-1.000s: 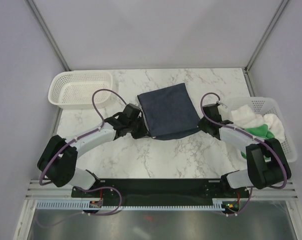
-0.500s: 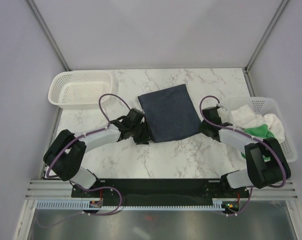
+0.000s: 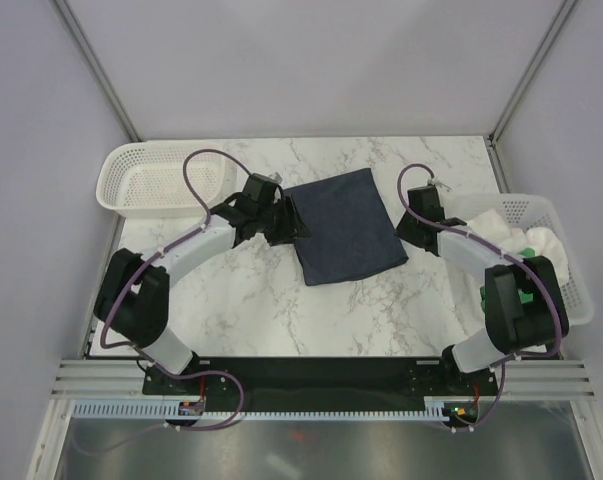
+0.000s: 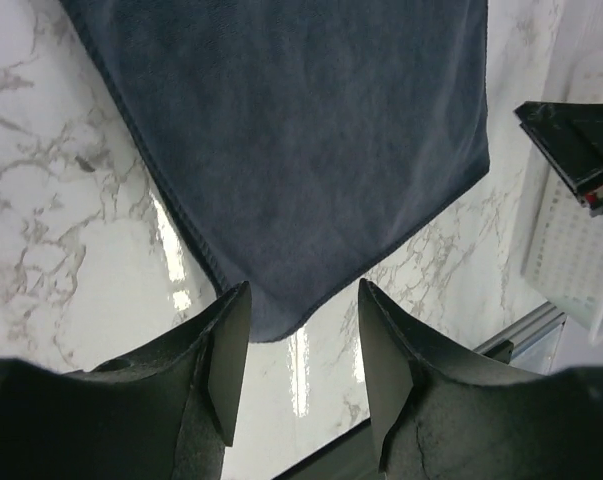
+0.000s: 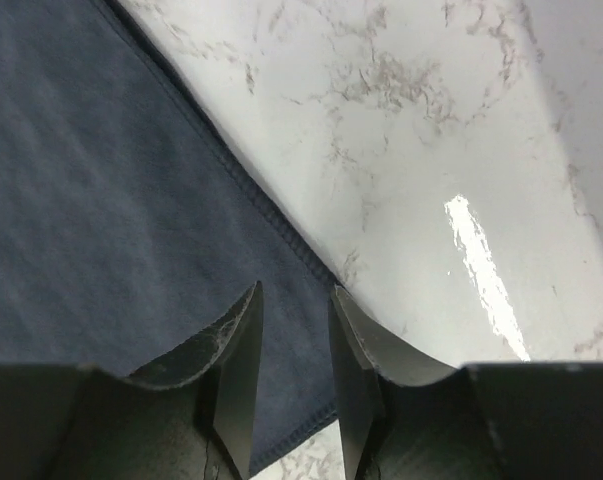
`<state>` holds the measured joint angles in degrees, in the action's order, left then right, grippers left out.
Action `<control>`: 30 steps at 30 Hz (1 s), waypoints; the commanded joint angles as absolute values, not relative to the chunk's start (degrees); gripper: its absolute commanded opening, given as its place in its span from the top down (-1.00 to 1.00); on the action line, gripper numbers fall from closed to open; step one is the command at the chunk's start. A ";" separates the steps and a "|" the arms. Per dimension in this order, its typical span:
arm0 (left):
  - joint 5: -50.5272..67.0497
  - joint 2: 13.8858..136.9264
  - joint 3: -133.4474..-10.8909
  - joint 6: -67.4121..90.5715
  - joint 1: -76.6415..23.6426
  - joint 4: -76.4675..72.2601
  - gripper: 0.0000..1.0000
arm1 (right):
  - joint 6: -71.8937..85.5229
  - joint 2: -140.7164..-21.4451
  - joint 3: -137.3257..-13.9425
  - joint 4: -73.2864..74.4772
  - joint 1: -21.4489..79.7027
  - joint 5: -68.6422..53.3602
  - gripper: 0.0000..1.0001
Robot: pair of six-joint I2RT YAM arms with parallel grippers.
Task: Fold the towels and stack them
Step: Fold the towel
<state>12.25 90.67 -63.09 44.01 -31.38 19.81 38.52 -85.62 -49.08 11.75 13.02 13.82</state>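
Note:
A dark navy towel (image 3: 346, 225) lies folded flat in the middle of the marble table. My left gripper (image 3: 287, 224) hovers at its left edge, open and holding nothing. In the left wrist view the towel's (image 4: 311, 130) near corner shows just beyond the left gripper (image 4: 301, 305). My right gripper (image 3: 406, 230) is at the towel's right edge, also open. Seen from the right wrist, the right gripper (image 5: 294, 300) hangs over the hemmed edge of the towel (image 5: 101, 200) without gripping it. White towels (image 3: 491, 230) and a green towel (image 3: 516, 262) lie crumpled in the right basket (image 3: 573, 290).
An empty white basket (image 3: 161, 178) stands at the far left of the table. The right basket sits against the table's right edge, close to my right arm. Grey walls close in the table at the back and sides.
Both grippers have opened and let go of the navy towel. Both arms moved away from the towel's near corners toward the far side, and the towel now lies flat.

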 commanded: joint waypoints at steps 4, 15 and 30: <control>16.88 96.76 -61.97 41.22 -31.73 15.64 -0.07 | 34.19 -91.67 -47.83 9.67 11.69 7.65 0.20; 6.42 85.44 -58.88 39.82 -18.83 21.71 -0.08 | 43.58 -76.47 -30.16 6.68 12.74 1.15 0.29; 27.66 82.97 -53.63 35.06 -27.42 6.11 -0.04 | 49.92 -67.69 -27.24 14.84 22.85 3.95 0.34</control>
<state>19.03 86.46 -56.88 36.58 -25.32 15.97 48.23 -70.89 -27.09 9.65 22.68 1.37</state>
